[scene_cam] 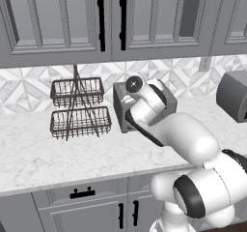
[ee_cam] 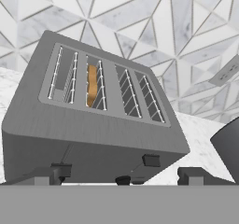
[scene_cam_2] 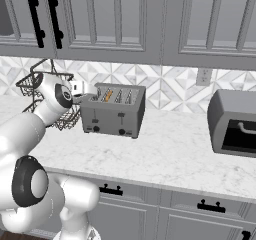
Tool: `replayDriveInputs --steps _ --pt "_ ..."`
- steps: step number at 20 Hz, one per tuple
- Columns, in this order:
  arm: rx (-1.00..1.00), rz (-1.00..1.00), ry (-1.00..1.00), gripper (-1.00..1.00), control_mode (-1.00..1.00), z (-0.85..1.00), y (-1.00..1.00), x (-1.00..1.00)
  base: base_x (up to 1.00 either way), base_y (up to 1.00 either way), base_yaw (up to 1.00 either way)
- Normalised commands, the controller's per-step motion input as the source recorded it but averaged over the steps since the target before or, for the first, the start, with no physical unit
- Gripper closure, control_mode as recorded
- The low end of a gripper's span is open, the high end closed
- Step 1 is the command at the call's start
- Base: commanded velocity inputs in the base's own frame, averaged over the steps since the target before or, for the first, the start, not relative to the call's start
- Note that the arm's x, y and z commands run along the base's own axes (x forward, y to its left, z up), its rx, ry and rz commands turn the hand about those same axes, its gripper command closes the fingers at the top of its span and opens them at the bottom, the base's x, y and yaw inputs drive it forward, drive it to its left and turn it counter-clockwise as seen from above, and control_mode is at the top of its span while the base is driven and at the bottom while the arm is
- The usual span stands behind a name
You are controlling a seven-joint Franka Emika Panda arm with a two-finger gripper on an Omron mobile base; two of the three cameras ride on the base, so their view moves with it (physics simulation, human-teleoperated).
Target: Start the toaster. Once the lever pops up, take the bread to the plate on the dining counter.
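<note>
Four slots across the top of the toaster (ee_cam: 93, 120); the bread (ee_cam: 92, 84) stands in the second slot from the left in the hand view, sunk partway, golden edge showing. Toaster sits on the marble worktop (scene_cam_2: 170, 154), its back near the tiled backsplash (ee_cam: 154, 27).

Gripper (ee_cam: 123, 177) with fingers spread wide, nothing between them, just in front of the toaster's front face and above the levers. Left lever (ee_cam: 61, 170) visible low on that face, right lever up near its top.

Risks, judged: the bread sits on the left side, so pressing the right lever would likely start the wrong pair of slots. Wide fingers could straddle the lever and slip past it. A push off the vertical might shove the light box back against the backsplash.

Toaster: boxy, brushed grey metal, wire guides in slots. Wire basket rack (scene_cam: 77, 108) left of the toaster; grey oven box (scene_cam_2: 235, 121) well right.
</note>
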Motion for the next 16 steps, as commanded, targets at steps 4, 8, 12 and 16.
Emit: replayDriveInputs --steps 4,8,12,16 --pt "0.0 0.0 0.0 -1.0 -1.0 0.0 0.0 0.0 0.0 0.0 0.0" --pt "0.0 0.0 0.0 -1.0 -1.0 0.0 0.0 0.0 0.0 0.0 0.0" --pt "0.0 0.0 0.0 -1.0 -1.0 0.0 0.0 0.0 0.0 0.0 0.0" --pt "0.0 0.0 0.0 -1.0 -1.0 0.0 0.0 0.0 0.0 0.0 0.0"
